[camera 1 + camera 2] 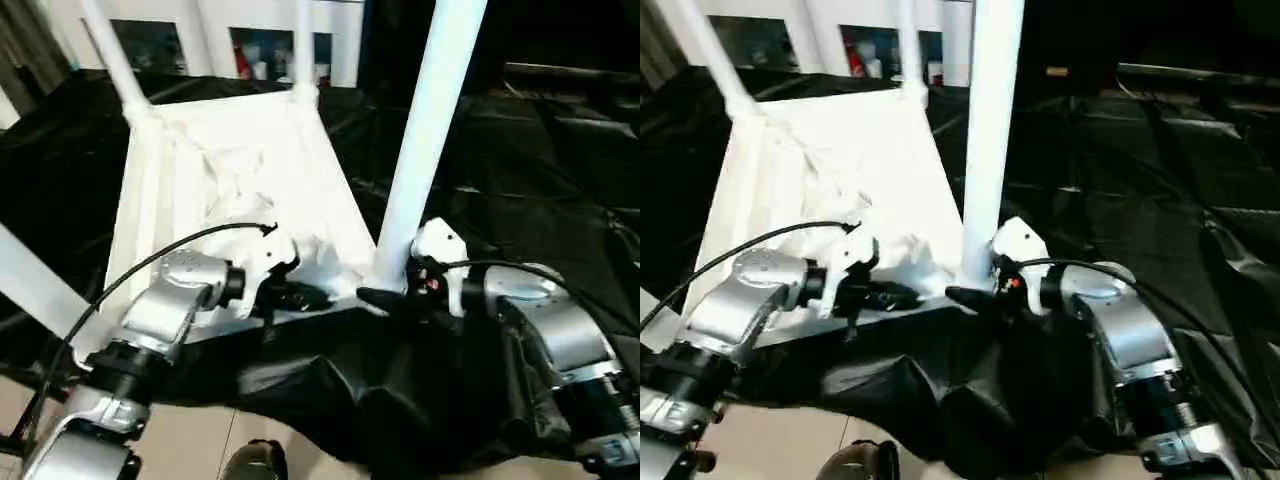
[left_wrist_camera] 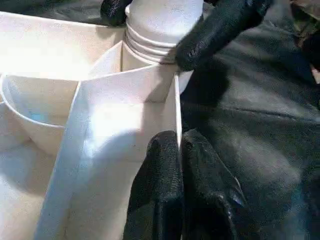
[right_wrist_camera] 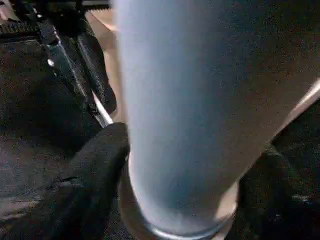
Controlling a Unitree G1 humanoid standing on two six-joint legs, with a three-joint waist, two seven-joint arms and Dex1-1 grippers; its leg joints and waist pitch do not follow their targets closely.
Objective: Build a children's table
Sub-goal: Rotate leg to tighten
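Observation:
The white tabletop lies upside down on the black drape, ribbed underside up. White legs stand in its sockets: two at the far corners, one at the near right, and one leaning out at the near left. My right gripper is shut around the base of the near right leg, one finger on each side of it. My left gripper is shut on the thin wall of the tabletop's near rim, just beside that socket.
The black-draped work table stretches to the right and back, and its front edge hangs in folds below my grippers. Tan floor shows under it. A white cabinet with dark windows stands behind.

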